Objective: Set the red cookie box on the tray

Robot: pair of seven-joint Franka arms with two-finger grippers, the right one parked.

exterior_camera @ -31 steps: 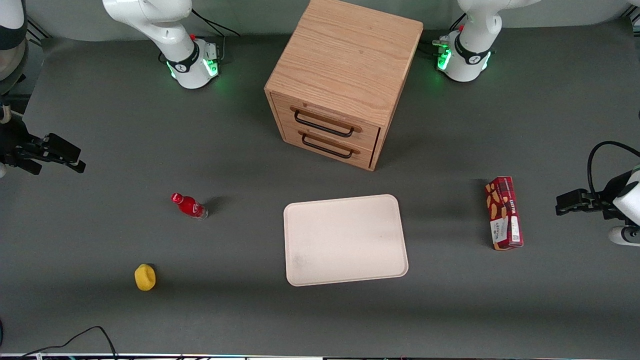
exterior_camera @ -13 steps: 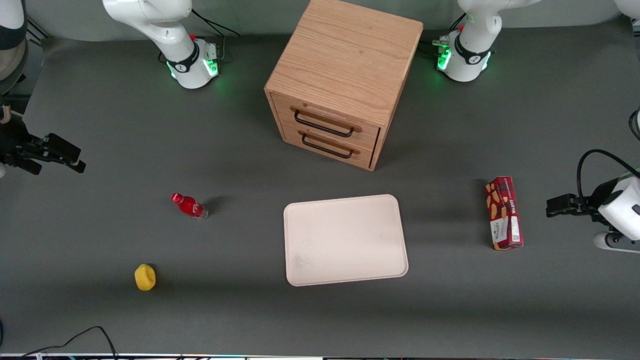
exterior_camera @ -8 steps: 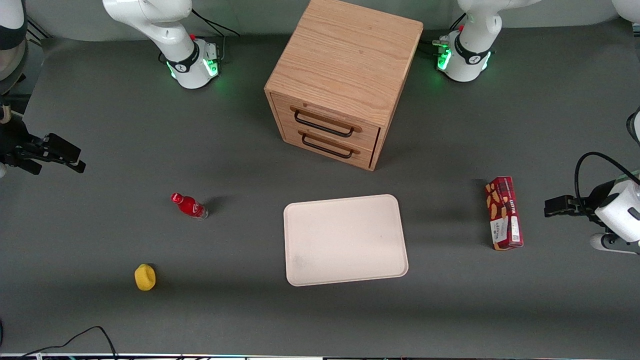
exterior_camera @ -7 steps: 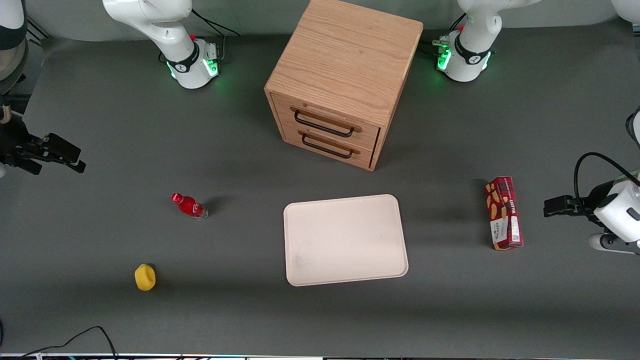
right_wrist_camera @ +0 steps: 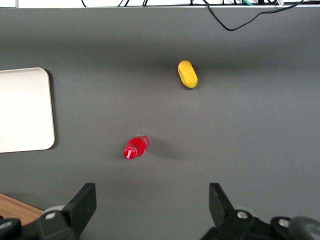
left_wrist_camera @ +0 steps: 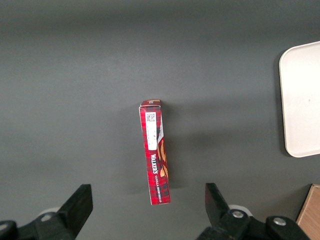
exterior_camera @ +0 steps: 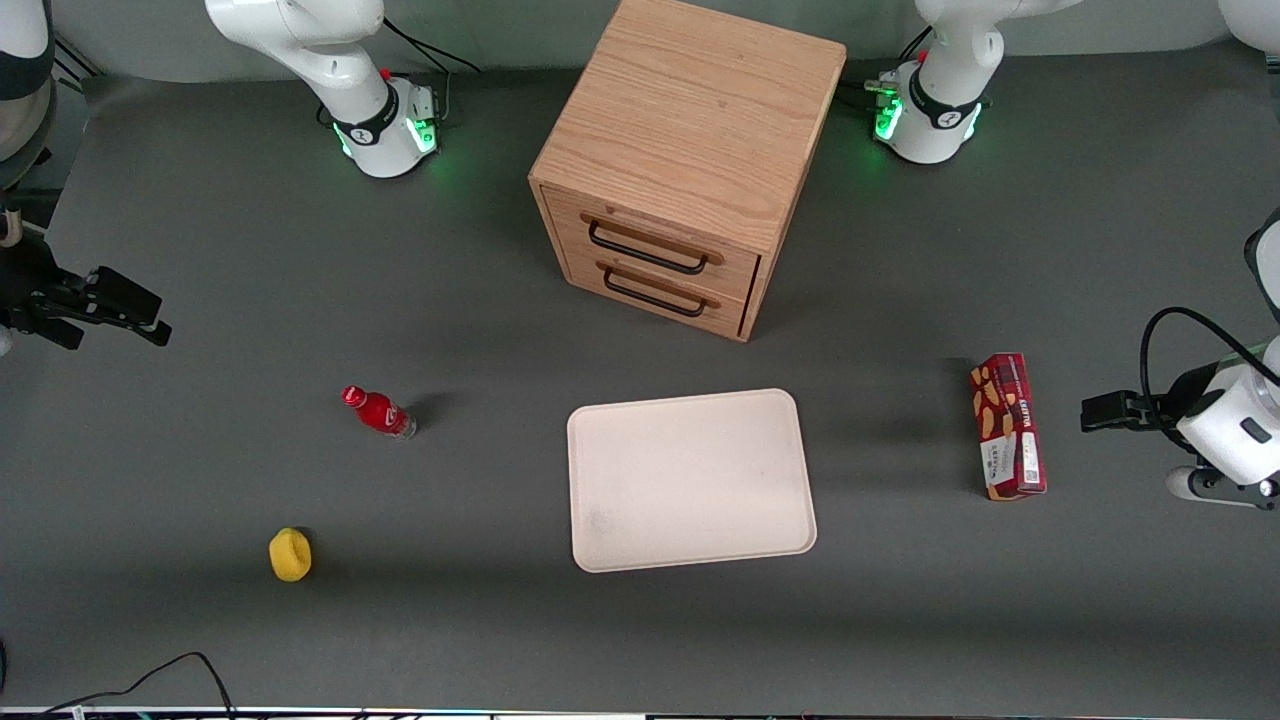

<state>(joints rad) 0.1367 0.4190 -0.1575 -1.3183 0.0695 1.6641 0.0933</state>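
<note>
One dark grey mat [exterior_camera: 200, 250] covers the whole table, which carries a two-drawer wooden cabinet [exterior_camera: 690, 160]. Nearer the front camera lies the tray [exterior_camera: 690, 480], bare. Red cookie box [exterior_camera: 1008, 425] stands on a long narrow edge on the mat, well apart from the tray, toward the working arm's end. Gripper [left_wrist_camera: 147, 210] hovers above the box, fingers [left_wrist_camera: 80, 202] spread wide, grasping nothing

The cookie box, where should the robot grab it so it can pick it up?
Probably around its middle, coming down from above. The red cookie box stands on a long narrow edge on the table, so its two broad sides are free for the fingers to pinch across the thin width. The open gripper is above the table, over the box, toward the working arm's end.
</note>
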